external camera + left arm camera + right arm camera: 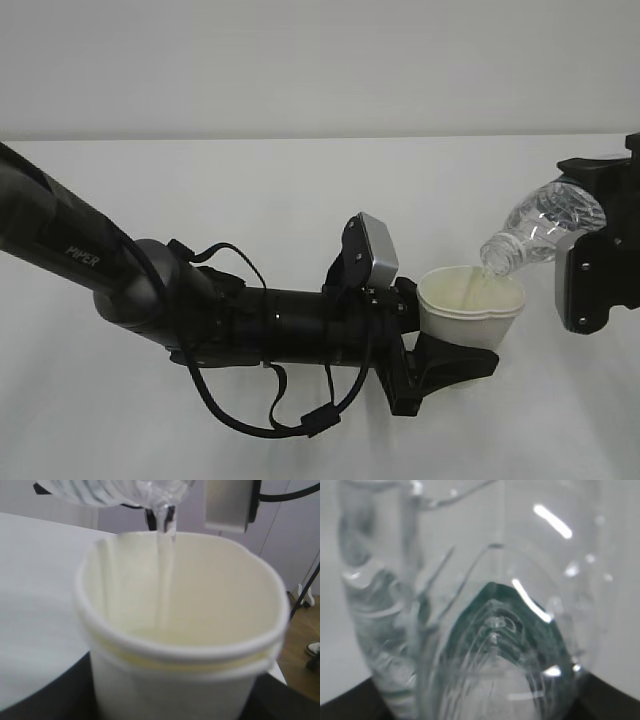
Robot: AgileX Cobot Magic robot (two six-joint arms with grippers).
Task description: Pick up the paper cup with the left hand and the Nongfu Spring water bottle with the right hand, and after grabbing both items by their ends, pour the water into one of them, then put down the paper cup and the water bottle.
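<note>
Currently pouring: Nongfu Spring water bottle [540,228] tilted, long axis sloping down-left, mouth just above the paper cup [470,305] rim; water [165,575] streams in. Left hand [445,355] pinches the cup low; right hand [600,250] clamps the bottle's base, both aloft over the table [300,180]

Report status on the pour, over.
Left gripper shut on paper cup. Right gripper shut on water bottle, tilted, water streaming into cup. Nothing in the way.

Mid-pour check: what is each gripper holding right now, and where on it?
The left gripper holds the paper cup by its lower body, upright. The right gripper holds the water bottle at its base end, neck tilted down over the cup.
</note>
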